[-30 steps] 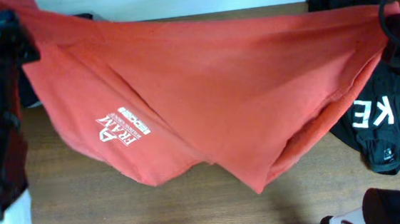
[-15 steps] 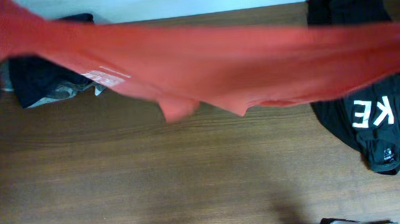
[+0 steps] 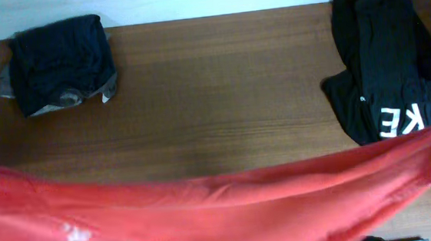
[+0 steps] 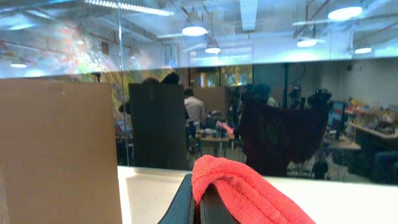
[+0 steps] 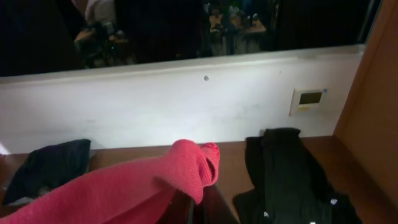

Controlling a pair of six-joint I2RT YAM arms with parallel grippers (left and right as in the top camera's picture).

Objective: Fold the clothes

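Carried from the far half of the bench [image 3: 222, 112] to its near edge within the last second: T-shirt [image 3: 230, 212], now strung as a blurred, sagging band across the front. Judged a spreading swing, with no fold begun. Clamped on bunched red cloth: left gripper [image 4: 199, 208], raised, wrist view level with the room. Likewise pinching cloth: right gripper [image 5: 200, 208], angled down toward the black garment [image 5: 280, 168].
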